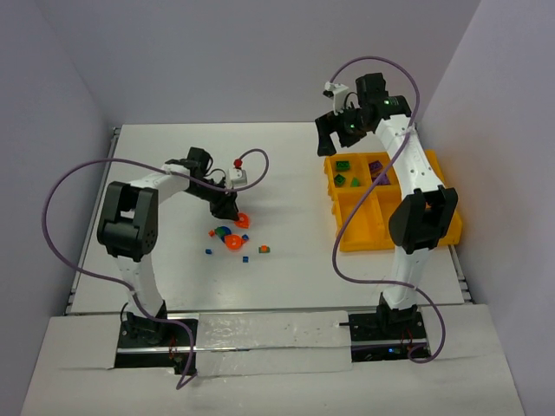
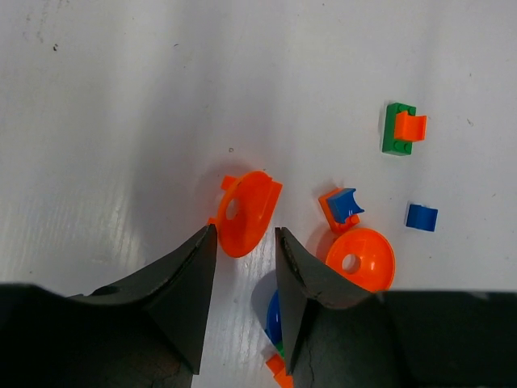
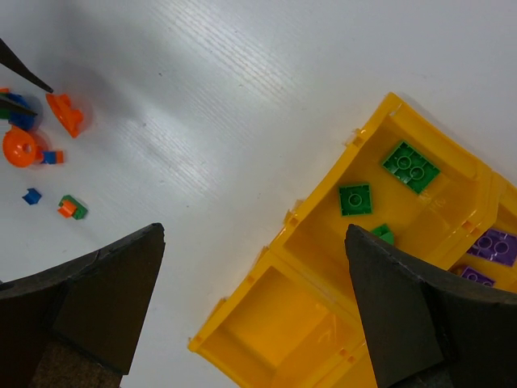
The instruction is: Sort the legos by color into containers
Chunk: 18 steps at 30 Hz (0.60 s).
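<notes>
Sorting partly done: green studded bricks (image 3: 410, 166) and purple studded bricks (image 3: 493, 242) sit in the yellow-orange plastic tray (image 1: 381, 243).
Left gripper (image 2: 244, 234) straddles a tilted orange plastic dish (image 2: 246, 212), grip uncertain; right gripper (image 3: 254, 233) gapes empty; other small bits (image 1: 229, 237) lie unsorted on the white table (image 1: 286, 173).
</notes>
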Available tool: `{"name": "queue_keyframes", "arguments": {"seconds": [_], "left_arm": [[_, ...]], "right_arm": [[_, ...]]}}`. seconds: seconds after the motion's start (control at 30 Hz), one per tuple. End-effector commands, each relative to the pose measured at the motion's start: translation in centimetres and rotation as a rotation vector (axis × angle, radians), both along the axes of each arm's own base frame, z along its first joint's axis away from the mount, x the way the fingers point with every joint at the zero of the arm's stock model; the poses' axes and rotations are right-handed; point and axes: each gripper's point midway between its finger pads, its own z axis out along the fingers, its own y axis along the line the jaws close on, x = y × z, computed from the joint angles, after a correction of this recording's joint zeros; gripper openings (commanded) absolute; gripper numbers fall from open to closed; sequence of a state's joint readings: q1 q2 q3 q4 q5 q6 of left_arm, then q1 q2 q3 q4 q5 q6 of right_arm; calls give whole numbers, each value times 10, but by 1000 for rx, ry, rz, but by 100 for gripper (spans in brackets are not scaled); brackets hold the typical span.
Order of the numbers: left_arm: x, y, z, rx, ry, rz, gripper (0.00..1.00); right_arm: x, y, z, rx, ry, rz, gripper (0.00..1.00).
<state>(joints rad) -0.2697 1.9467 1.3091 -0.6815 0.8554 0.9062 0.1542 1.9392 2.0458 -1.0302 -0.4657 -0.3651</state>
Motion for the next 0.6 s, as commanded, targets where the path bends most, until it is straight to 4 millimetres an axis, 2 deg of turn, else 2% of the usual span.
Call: {"name": "queue_keyframes", "arguments": {"seconds": [0.0, 0.13, 0.3, 0.37, 0.53, 0.57], "left_arm": [[16, -13, 6, -18, -56, -15, 43], [25, -15, 1, 12, -60, 13, 39], [26, -19, -4, 34, -44, 30, 35], [25, -19, -7, 46, -42, 36, 30], [22, -20, -7, 62, -31, 50, 0], [21, -20, -6, 62, -30, 54, 0]], "right_arm": [[-8, 0, 39, 53, -63, 2, 100], [-9, -2, 42, 75, -65, 0, 100], [-12, -4, 42, 86, -55, 1, 100], [-14, -4, 41, 88, -49, 6, 100], [-22, 0, 36, 116, -20, 20, 100], [-23, 2, 37, 129, -18, 27, 100]]}}
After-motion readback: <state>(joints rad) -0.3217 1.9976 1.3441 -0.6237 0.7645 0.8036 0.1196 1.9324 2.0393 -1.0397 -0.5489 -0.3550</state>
